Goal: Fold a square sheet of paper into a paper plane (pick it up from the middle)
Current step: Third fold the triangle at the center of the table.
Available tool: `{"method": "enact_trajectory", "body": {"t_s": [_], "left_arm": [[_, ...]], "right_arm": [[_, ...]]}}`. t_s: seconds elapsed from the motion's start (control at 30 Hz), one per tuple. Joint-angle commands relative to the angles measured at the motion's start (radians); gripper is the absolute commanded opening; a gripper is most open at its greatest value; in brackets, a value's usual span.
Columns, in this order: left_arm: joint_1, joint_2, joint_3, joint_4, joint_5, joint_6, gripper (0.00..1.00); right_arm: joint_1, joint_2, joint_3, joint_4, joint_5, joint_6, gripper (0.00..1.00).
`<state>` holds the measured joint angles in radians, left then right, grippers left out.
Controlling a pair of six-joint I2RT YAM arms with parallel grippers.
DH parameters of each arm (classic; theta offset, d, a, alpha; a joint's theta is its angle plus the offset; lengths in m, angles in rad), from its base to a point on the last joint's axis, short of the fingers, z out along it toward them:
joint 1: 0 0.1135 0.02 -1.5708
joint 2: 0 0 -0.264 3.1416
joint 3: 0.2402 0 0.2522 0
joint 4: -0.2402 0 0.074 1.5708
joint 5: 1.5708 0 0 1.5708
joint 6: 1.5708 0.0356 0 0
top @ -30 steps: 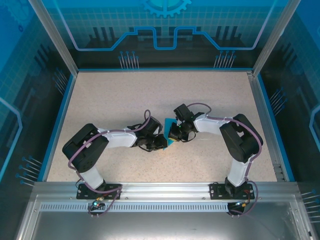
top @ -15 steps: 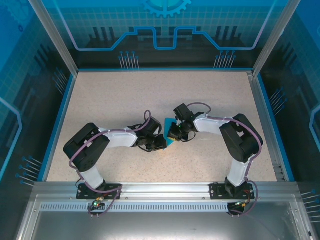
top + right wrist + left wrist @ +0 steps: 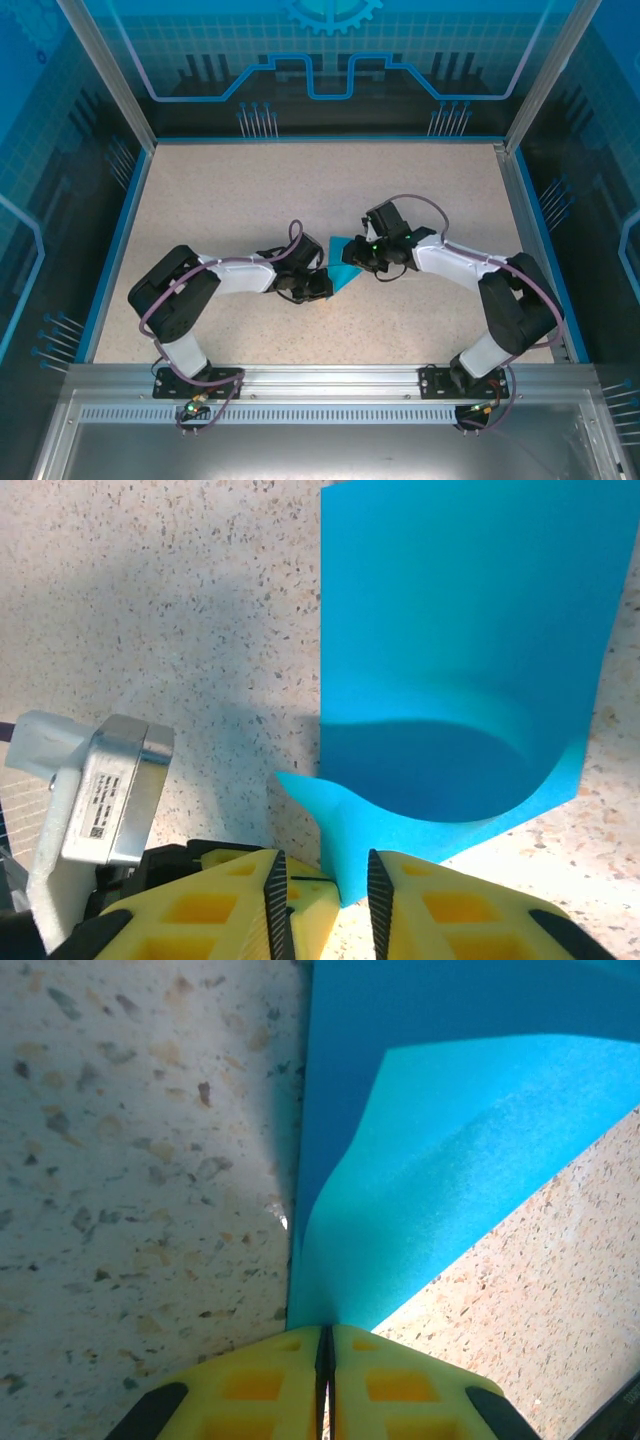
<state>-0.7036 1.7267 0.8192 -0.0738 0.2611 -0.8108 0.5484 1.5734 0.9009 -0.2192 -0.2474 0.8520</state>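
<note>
My left gripper is fully closed, its yellow fingers pinching one edge of the cyan paper sheet, which lies partly folded at the centre of the speckled table. My right gripper stands part open, jaws empty and raised above the sheet, clear of its curled edge.

A speckled table sits inside blue walls

The speckled beige surface, edged in blue, carries a cyan-blue sheet of paper near its middle, part lying flat, part curled upward.
</note>
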Motion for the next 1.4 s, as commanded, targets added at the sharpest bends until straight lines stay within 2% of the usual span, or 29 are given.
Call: {"method": "enact_trajectory", "body": {"t_s": [0.0, 0.13, 0.33, 1.37], "left_arm": [[-0.006, 0.040, 0.002, -0.090, -0.053, 0.003, 0.12], [-0.007, 0.041, 0.007, -0.092, -0.051, 0.002, 0.11], [-0.005, 0.043, 0.010, -0.100, -0.052, 0.004, 0.12], [-0.006, 0.052, 0.022, -0.147, -0.065, -0.009, 0.11]], "right_arm": [[0.008, 0.012, -0.048, 0.054, -0.045, -0.043, 0.26], [0.048, 0.058, -0.027, 0.040, -0.044, -0.048, 0.19], [0.063, 0.113, -0.028, 0.075, -0.059, -0.022, 0.15], [0.014, 0.191, -0.050, 0.122, -0.034, -0.074, 0.15]]}}
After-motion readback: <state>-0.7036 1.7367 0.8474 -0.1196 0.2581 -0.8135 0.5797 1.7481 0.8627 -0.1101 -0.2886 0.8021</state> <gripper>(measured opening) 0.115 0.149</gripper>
